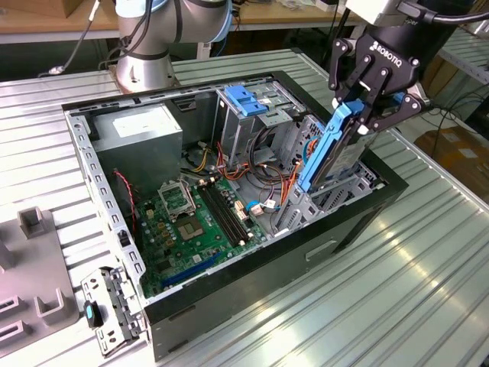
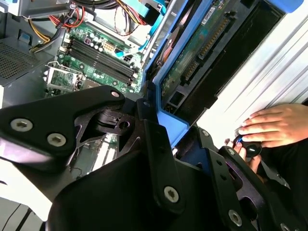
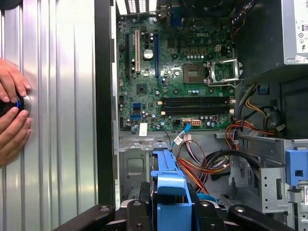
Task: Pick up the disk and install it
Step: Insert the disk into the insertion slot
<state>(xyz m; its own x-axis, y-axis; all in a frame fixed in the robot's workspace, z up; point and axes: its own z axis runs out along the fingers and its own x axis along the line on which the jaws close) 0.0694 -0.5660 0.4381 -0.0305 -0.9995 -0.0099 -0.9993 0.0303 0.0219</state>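
Your jaws are clenched on the flat silver-metal disk in its blue plastic rail frame, gripping it at its upper end. In the exterior view the disk stands steeply tilted, upper end between the black jaws and lower end reaching down among the grey metal bays at the exterior view's right end of the open black computer case. You cannot tell from here whether that lower end touches the bay metal or hangs just above it.

In the first wrist view the blue frame runs out from between the jaws, pointing toward the green motherboard, with orange and red cables just beside it. In the second wrist view you see the disk's green circuit-board face edged by the blue rail, one jaw pressed against the rail's side.

The grey power-supply box with a white sticker sits at the far end of the case, well apart from the disk. The fixed blue bracket on the tall metal drive cage stands between the two.

The case rests on a ribbed metal bench. Beside the case, a person's hands rest on the bench around a small round black knob.
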